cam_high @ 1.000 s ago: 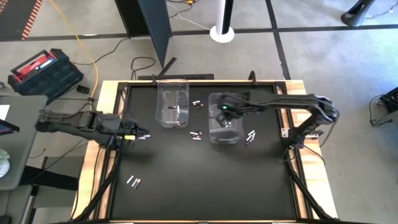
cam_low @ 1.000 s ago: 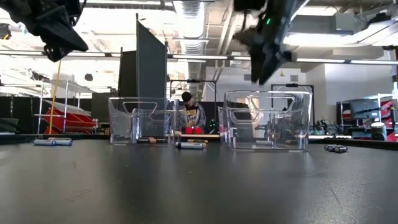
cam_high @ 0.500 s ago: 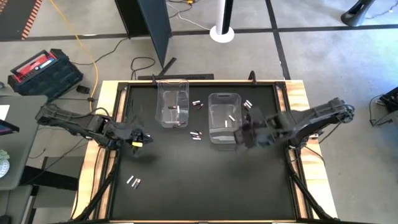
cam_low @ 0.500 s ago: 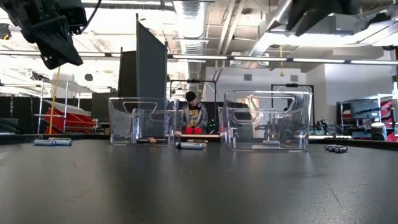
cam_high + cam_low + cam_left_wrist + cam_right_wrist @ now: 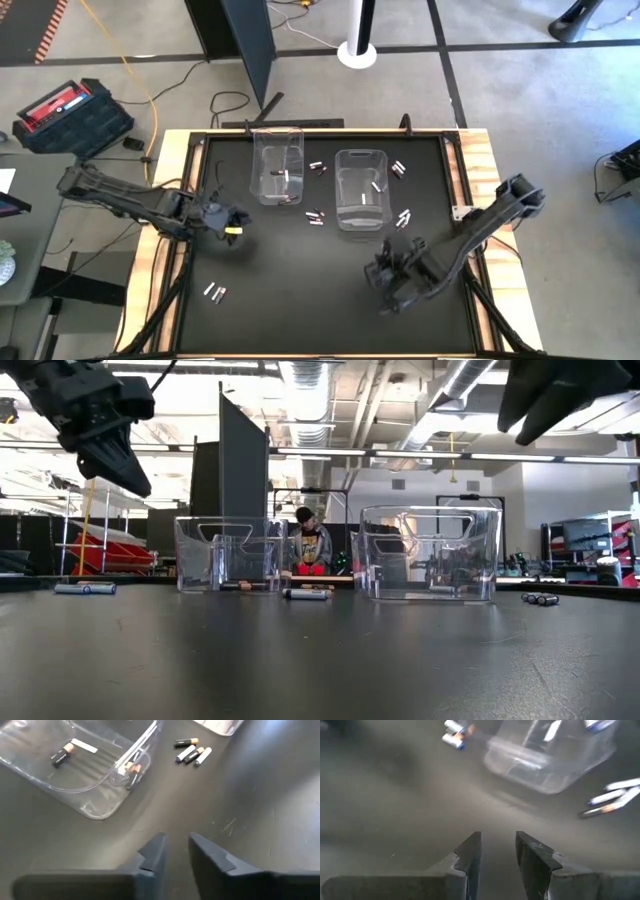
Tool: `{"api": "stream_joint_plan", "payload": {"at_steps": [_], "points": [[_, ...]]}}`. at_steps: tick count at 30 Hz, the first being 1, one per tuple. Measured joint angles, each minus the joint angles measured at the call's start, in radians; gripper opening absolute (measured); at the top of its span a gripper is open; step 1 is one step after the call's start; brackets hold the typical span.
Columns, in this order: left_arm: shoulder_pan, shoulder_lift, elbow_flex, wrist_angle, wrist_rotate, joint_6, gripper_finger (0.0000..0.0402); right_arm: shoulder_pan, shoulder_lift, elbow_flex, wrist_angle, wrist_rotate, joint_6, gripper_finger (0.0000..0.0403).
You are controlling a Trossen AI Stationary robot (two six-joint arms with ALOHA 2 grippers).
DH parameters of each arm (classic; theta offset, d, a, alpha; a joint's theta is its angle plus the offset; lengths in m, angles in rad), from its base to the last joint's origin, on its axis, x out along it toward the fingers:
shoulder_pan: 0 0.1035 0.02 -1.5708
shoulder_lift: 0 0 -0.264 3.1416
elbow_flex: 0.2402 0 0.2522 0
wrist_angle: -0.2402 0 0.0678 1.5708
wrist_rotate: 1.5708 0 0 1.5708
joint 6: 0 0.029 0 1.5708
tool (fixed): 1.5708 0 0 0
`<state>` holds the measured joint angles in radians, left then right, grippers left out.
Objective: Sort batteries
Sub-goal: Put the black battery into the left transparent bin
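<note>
1. An industrial lab or workshop is showing: exposed ducts (image 5: 310, 390) and strip lights are running across an open ceiling.
2. Bare concrete floor (image 5: 540, 110) marked with dark tape lines is surrounding the wood-edged counter (image 5: 172, 150).
3. A red and black tool case (image 5: 70, 112) and a yellow cable (image 5: 140, 70) are lying on the floor.
4. A person (image 5: 308, 545) is sitting at a distant bench among racks.

high: overhead | low: table-level | wrists: close, downward | shared: bins (image 5: 360, 190)
</note>
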<state>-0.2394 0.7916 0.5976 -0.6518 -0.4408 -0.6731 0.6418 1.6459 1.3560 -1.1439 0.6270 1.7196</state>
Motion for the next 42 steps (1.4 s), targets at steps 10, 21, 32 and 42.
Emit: {"api": "stream_joint_plan", "payload": {"at_steps": [10, 21, 32, 42], "points": [[-0.033, 0.093, 0.001, 0.151, 0.102, -0.188, 0.0142, 0.07, -0.064, -0.247, 0.493, -0.042, -0.253, 0.0136], [-0.239, 0.364, 0.119, -0.101, 0.103, -0.799, 0.0102, 0.138, -0.232, -0.593, 0.791, -0.084, -0.256, 0.0127], [-0.556, 0.636, 0.311, -0.276, 0.081, -1.238, 0.0098, 0.106, -0.327, -0.664, 0.793, -0.142, -0.424, 0.0126], [-0.645, 0.753, 0.408, -0.391, 0.325, -1.392, 0.0098, 0.035, -0.344, -0.669, 0.79, -0.215, -0.565, 0.0126]]}}
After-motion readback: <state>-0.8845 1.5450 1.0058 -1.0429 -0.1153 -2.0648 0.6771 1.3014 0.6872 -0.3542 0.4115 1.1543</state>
